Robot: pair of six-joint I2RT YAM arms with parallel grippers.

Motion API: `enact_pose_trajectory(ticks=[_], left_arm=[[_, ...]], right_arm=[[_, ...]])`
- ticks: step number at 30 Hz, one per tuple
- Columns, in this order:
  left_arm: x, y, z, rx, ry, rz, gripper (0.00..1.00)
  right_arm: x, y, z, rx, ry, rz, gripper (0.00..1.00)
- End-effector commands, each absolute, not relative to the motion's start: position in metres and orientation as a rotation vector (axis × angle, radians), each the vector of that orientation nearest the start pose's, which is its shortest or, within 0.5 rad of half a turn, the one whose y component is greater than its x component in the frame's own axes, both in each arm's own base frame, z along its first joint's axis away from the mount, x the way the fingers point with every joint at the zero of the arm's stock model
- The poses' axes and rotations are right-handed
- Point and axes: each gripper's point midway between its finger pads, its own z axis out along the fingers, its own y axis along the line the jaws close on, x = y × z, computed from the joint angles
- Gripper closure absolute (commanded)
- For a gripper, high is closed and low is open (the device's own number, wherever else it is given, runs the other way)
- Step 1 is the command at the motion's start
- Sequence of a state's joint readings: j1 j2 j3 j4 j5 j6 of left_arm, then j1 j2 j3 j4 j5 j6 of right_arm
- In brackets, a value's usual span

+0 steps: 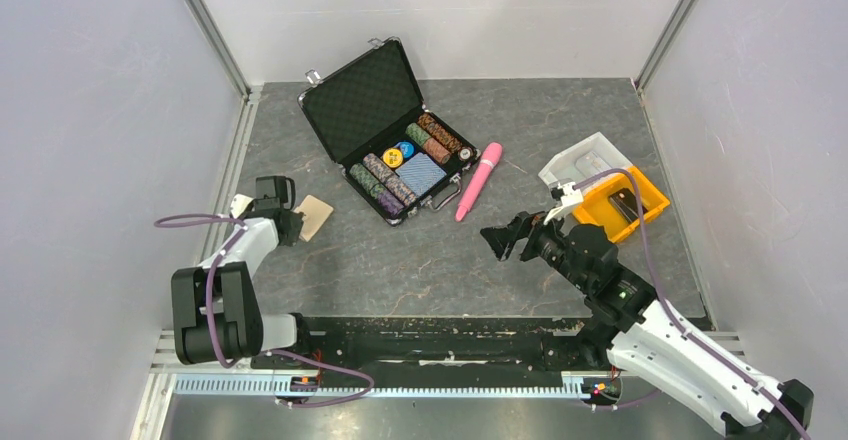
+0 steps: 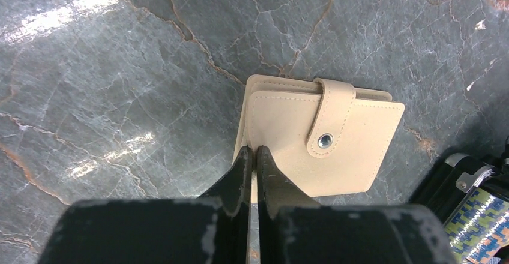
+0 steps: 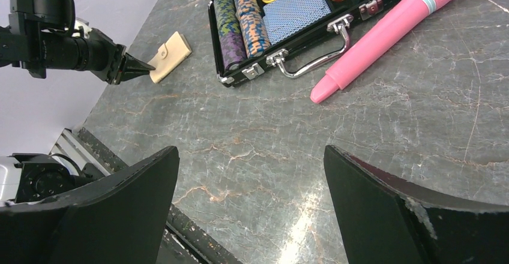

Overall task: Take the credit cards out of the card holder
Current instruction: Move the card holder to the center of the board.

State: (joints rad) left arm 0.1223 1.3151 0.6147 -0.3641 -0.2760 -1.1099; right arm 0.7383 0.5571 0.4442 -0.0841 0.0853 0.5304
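The tan card holder (image 1: pixel 315 216) lies flat on the grey table at the left, its snap tab fastened (image 2: pixel 324 138). It also shows in the right wrist view (image 3: pixel 170 56). No credit cards show; they are hidden or out of view. My left gripper (image 1: pixel 297 222) is shut, its tips (image 2: pixel 256 151) resting at the holder's near-left edge, and it shows in the right wrist view (image 3: pixel 144 69) too. My right gripper (image 1: pixel 497 238) is open wide and empty (image 3: pixel 249 150), above bare table right of centre, far from the holder.
An open black chip case (image 1: pixel 395 130) with poker chips and a blue patterned rectangle sits at back centre. A pink wand (image 1: pixel 479 180) lies beside it. An orange bin (image 1: pixel 620 205) and a white tray (image 1: pixel 585 160) stand at the right.
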Motion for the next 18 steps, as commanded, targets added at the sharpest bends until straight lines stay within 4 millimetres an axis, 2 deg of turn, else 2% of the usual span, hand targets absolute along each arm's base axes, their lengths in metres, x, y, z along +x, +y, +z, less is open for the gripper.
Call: enact_pose_trajectory(ticks=[1, 8, 18], left_arm=[[0.273, 0.040, 0.020, -1.595, 2.060, -0.027, 0.98], [0.260, 0.024, 0.018, -1.620, 2.105, -0.109, 0.98], [0.240, 0.012, 0.049, -1.544, 2.138, -0.148, 0.98]], right_arm=[[0.211, 0.198, 0.203, -0.127, 1.823, 0.830, 0.07], [0.214, 0.199, 0.201, -0.128, 1.836, 0.813, 0.07], [0.227, 0.194, 0.210, -0.134, 1.826, 0.720, 0.06]])
